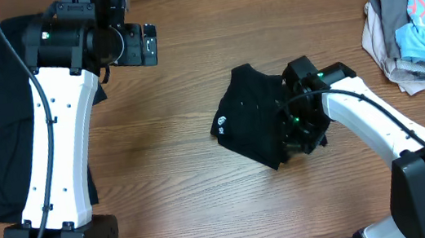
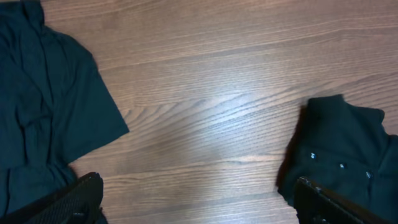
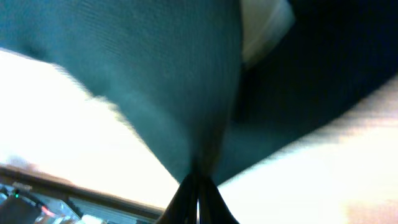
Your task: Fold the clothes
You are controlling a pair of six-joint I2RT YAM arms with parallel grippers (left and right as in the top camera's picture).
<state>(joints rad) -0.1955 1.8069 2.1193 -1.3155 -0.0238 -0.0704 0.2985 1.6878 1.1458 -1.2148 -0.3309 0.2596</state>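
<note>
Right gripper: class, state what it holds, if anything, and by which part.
The right gripper is shut on the black garment, pinching a fold of cloth at the edge nearest that arm. The left gripper holds nothing.

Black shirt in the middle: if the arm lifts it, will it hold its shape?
Probably floppy: the black shirt lies in soft crumpled folds and bunches where the right end effector pinches it. Lifted by one edge, it would likely sag and unfold. Pushed on the table, it may wrinkle rather than slide.
</note>
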